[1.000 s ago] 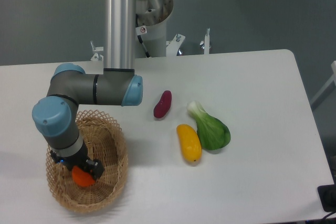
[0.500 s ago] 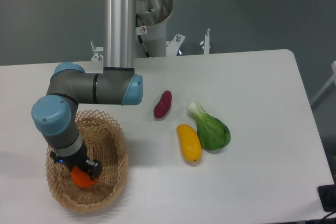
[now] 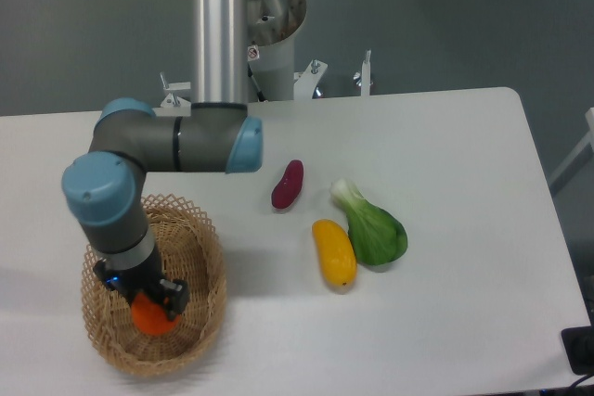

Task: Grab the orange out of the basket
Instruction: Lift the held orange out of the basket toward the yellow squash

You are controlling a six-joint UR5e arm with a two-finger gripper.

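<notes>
We see our pincer (image 3: 148, 301) clamped on the small round bright-orange fruit (image 3: 151, 318) inside the oval tan wicker basket (image 3: 200, 257), near left on the white bench (image 3: 445, 155).

gripper (image 3: 148, 306) closed on orange (image 3: 153, 317) | over basket (image 3: 200, 257) | purple, yellow, green veggies on table (image 3: 445, 136)

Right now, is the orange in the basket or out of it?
In. The orange sits inside the basket, within its woven rim, with the claw down on it.
</notes>
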